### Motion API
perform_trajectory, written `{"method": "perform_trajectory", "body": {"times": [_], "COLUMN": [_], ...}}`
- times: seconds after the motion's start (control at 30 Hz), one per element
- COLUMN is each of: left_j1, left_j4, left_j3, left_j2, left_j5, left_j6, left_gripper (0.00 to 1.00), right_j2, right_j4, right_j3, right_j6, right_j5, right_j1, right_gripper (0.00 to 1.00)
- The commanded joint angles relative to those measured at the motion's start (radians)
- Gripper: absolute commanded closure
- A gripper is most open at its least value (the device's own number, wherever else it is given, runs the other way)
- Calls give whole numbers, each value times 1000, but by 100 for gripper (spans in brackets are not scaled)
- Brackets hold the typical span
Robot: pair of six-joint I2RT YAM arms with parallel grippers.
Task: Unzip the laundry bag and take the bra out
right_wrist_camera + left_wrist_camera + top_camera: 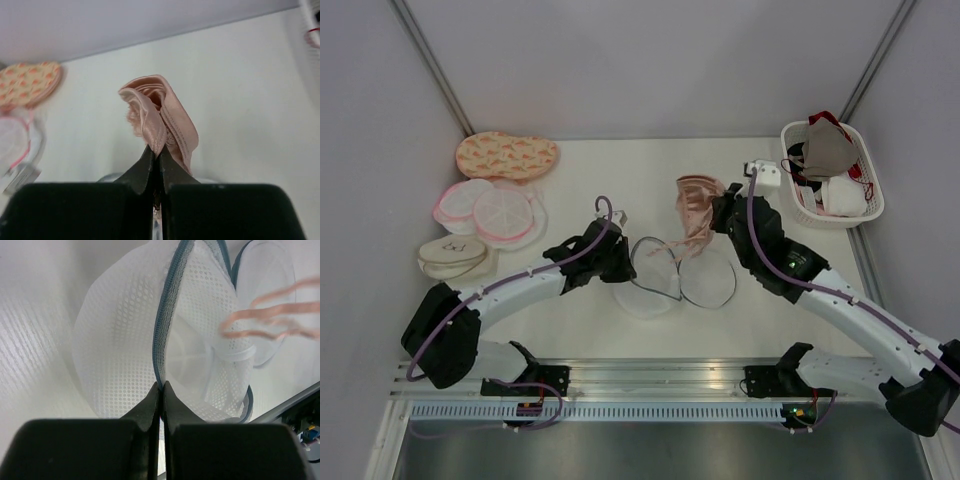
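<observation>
The white mesh laundry bag (pixel 665 280) lies open at the table's middle, its two halves side by side with dark blue-grey zipper rims. My left gripper (pixel 620 262) is shut on the zipper rim of the left half (pixel 165 330). My right gripper (pixel 718 213) is shut on the pale pink bra (pixel 695 205) and holds it above the table behind the bag. The bra's thin straps (pixel 682 250) hang down toward the bag. In the right wrist view the folded bra (pixel 160 117) sticks up from my gripper (pixel 159 150). The straps (pixel 270 320) cross the left wrist view.
An orange patterned oval case (pixel 506 155), pink-rimmed round mesh cases (pixel 495 212) and a cream case (pixel 453 257) lie at the left. A white basket (pixel 867 200) at the right back holds a taupe bra (pixel 828 148) and a white garment (pixel 842 195).
</observation>
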Motion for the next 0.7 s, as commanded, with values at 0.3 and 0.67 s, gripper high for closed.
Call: {"method": "perform_trajectory", "body": {"times": [0.3, 0.67], "left_j1": [-3, -3], "left_j4": [8, -15], "left_j3": [-72, -119], "left_j2": [-165, -247], "left_j5": [-53, -37], "left_j6": [-62, -97], "left_gripper": [98, 98], "right_j2": [186, 476], "right_j4": [-45, 101], "right_j3": [284, 401], "right_j6": [48, 134], "right_j5": [166, 166], "right_j1": [-583, -931], "right_gripper": [100, 99]}}
